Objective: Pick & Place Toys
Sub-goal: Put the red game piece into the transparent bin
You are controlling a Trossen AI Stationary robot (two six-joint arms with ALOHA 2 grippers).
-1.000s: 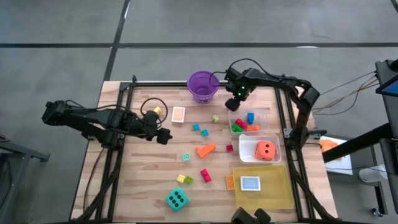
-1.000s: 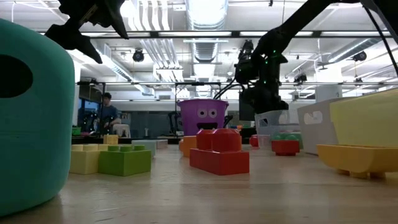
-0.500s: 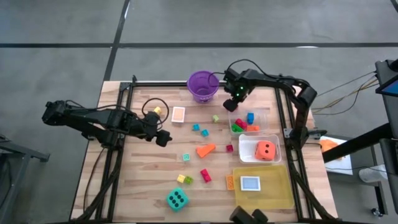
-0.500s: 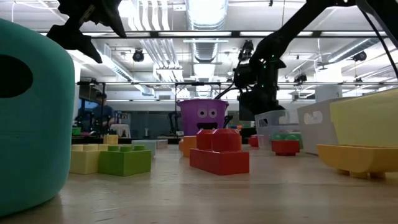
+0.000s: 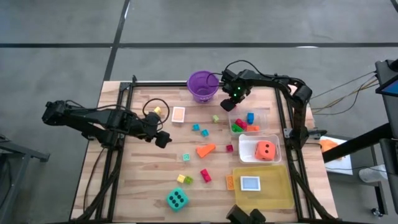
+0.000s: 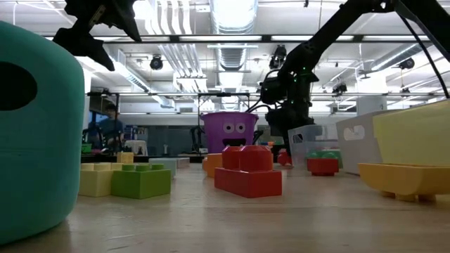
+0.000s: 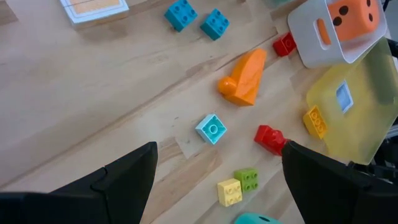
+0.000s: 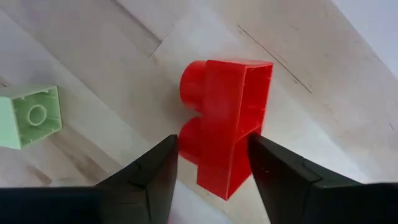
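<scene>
Right gripper [image 8: 208, 177] closing on red block [image 8: 224, 121] between half-open jaws; several toys sit binned, about ten loose. Left gripper [image 7: 214, 180] wide, empty.

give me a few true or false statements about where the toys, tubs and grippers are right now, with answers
1. The orange dice sits in a white tub. True.
2. The teal dice lies in the yellow tray. False: it stands on the bare table, towards the left of the tray.
3. The right gripper has a red block between its fingers. True.
4. The left gripper is shut on the orange wedge. False: it is open and empty, the wedge lying on the table ahead of it.
5. The purple bucket stands at the table's far edge. True.
6. A small card lies in the purple bucket. False: it lies in the yellow tray.
</scene>
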